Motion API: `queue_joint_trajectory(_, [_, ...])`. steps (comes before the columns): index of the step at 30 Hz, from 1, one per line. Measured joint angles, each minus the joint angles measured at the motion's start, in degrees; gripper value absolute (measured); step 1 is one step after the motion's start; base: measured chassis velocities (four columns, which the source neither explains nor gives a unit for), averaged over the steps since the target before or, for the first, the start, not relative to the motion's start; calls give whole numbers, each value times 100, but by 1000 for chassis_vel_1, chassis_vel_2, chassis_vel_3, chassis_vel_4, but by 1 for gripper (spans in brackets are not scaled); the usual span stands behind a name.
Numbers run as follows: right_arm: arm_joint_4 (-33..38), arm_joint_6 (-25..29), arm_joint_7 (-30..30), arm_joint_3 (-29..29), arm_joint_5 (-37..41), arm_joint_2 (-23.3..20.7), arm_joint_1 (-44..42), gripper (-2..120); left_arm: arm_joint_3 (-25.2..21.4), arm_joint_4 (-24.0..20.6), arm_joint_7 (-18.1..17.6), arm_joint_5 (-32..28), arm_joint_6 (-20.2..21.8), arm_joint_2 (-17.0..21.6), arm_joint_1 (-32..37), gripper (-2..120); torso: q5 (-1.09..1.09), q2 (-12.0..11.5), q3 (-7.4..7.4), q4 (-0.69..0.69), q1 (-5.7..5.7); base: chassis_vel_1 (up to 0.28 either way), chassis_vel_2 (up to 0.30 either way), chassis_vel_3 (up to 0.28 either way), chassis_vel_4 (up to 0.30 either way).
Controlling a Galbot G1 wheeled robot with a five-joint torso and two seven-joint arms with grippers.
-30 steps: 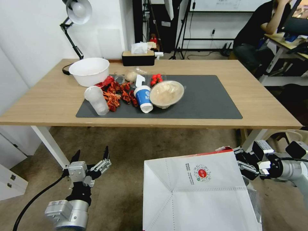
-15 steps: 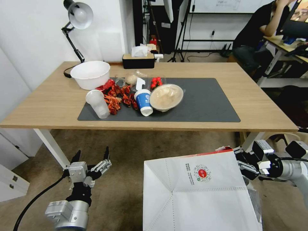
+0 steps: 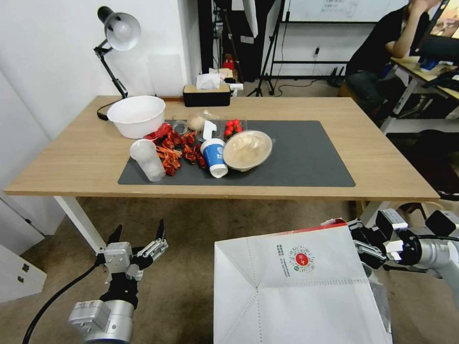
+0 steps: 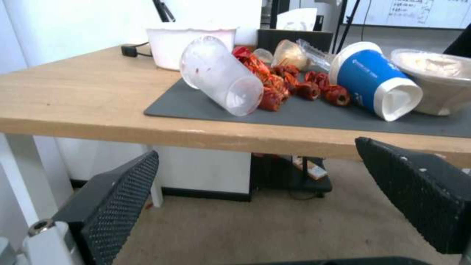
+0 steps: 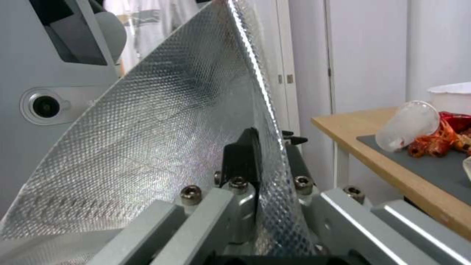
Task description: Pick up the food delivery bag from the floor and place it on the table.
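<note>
The food delivery bag [image 3: 296,291] is white, with a round red logo, and is tilted so its folded bottom faces me in the head view, low and right of centre. My right gripper [image 3: 364,247] is shut on its upper edge beside a red panel. The right wrist view shows the bag's silver foil lining [image 5: 162,140] pinched in the right gripper [image 5: 265,151]. My left gripper [image 3: 138,233] is open over the floor [image 3: 191,239] at lower left, with nothing between its black fingers [image 4: 117,198]. The table [image 3: 382,157], with its dark grey mat [image 3: 306,157], stands just ahead.
On the mat's left half lie a clear cup [image 3: 147,160], red crayfish [image 3: 172,145], a blue paper cup [image 3: 213,157] and a lidded bowl [image 3: 247,150]. Behind them are a white bowl [image 3: 136,116], a tissue box [image 3: 206,93] and a lamp [image 3: 117,31]. The mat's right half is bare.
The whole head picture has slid down a little, so the camera moved. The bag and both grippers keep their places in the view.
</note>
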Motion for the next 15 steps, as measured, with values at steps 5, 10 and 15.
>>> queue_joint_trajectory(5, [-12,9,0,1,-2,-5,0,0,-2,0,14,1,0,7,-1,100,0,111,63,0,49,0,0,0,0])
queue_joint_trajectory(10, [-14,13,-2,2,-9,-2,5,0,-4,2,16,5,3,18,-1,100,0,241,136,0,104,0,0,0,0])
queue_joint_trajectory(15, [-21,15,-3,1,-13,0,15,0,-9,1,16,5,6,35,9,100,0,402,228,0,175,0,0,0,0])
